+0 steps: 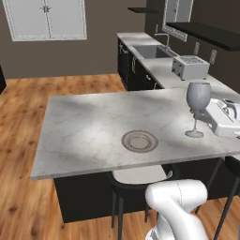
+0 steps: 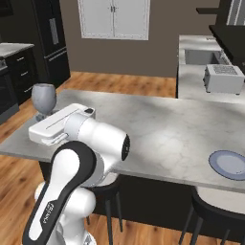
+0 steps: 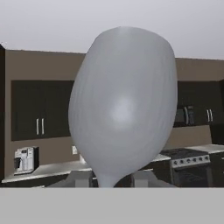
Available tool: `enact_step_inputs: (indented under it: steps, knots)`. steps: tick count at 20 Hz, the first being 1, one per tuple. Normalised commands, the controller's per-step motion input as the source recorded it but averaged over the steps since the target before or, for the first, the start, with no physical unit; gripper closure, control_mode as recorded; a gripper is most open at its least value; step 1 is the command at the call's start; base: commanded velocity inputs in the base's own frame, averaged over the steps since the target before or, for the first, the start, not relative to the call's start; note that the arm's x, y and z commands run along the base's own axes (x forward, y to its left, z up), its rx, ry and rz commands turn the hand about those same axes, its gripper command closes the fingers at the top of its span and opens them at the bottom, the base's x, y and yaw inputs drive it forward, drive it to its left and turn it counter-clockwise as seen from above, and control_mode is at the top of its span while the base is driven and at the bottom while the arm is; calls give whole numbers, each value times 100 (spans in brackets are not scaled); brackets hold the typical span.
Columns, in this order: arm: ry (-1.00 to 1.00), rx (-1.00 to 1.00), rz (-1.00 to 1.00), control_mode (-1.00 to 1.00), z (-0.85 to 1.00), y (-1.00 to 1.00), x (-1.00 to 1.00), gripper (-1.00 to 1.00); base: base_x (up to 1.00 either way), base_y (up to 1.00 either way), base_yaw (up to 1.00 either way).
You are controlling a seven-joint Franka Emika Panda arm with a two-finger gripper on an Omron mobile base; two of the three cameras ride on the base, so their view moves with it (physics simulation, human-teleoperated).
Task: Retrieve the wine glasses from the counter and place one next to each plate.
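One wine glass (image 1: 198, 97), translucent grey-blue with a round bowl, stands upright with its foot on or just above the marble island top (image 1: 84, 126), right of the beige plate (image 1: 139, 141). My gripper (image 3: 111, 178) reaches in level from the right and is open around its stem, just under the bowl (image 3: 122, 113). From the other side, the same wine glass (image 2: 43, 98) stands behind my white hand. The blue-grey plate (image 2: 229, 164) lies near the island's front edge, far to the right. The counter (image 1: 161, 68) runs along the back right.
A toaster (image 1: 190, 67) and a sink (image 1: 150, 50) sit on the counter. Dark stools (image 1: 136, 180) are tucked under the island's front edge. A black fridge (image 2: 50, 38) stands at the back left, and wooden floor surrounds the island.
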Motion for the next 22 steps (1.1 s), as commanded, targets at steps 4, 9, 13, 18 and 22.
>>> enact_step_inputs:
  steps: [4,9,13,18,22]
  knots:
    - [0,0,10,-100,-63,-82,52,100,0,0,0]
    - [6,0,0,-100,-72,-76,95,100,0,0,0]
    - [2,-1,0,-100,-94,-44,100,100,0,0,0]
    - [0,-11,-1,-100,-87,0,100,100,0,0,0]
    - [2,-17,-8,-100,-82,26,100,100,0,0,0]
